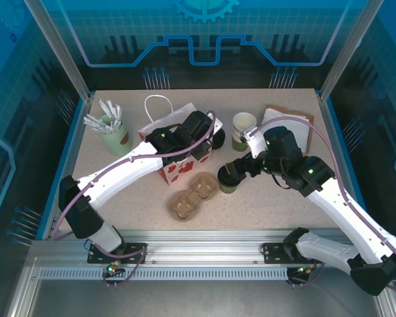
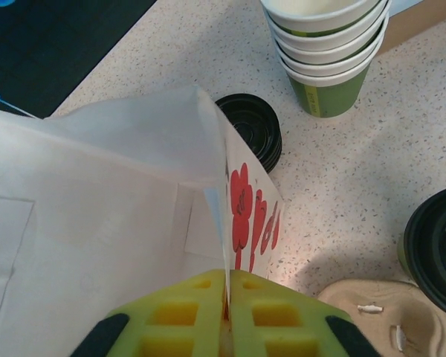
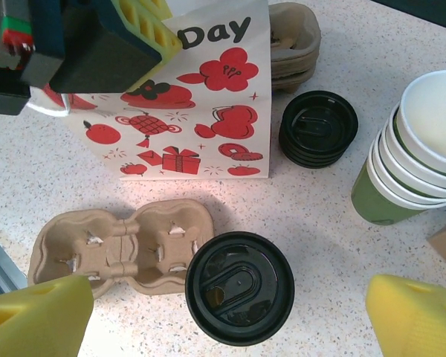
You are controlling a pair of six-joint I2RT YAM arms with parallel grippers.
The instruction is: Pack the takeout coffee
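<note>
The takeout coffee (image 3: pixel 240 288), a green cup with a black lid, stands upright on the table beside a pulp cup carrier (image 3: pixel 123 245). My right gripper (image 3: pixel 227 321) hovers over it, open, one yellow finger on each side and not touching it. From above, the coffee (image 1: pixel 226 179) sits just left of the right gripper (image 1: pixel 241 168). A white paper bag with red prints (image 3: pixel 201 104) stands behind it. My left gripper (image 2: pixel 227 301) is shut on the bag's (image 2: pixel 97 223) top edge, and the same bag (image 1: pixel 162 125) shows from above.
A stack of black lids (image 3: pixel 317 128) and a stack of lidless green cups (image 3: pixel 424 141) stand right of the bag. Spare carriers (image 3: pixel 293 37) lie behind it. A pale green cup with white sticks (image 1: pixel 112 132) is at the far left, white sheets on a brown tray (image 1: pixel 287 122) at the far right.
</note>
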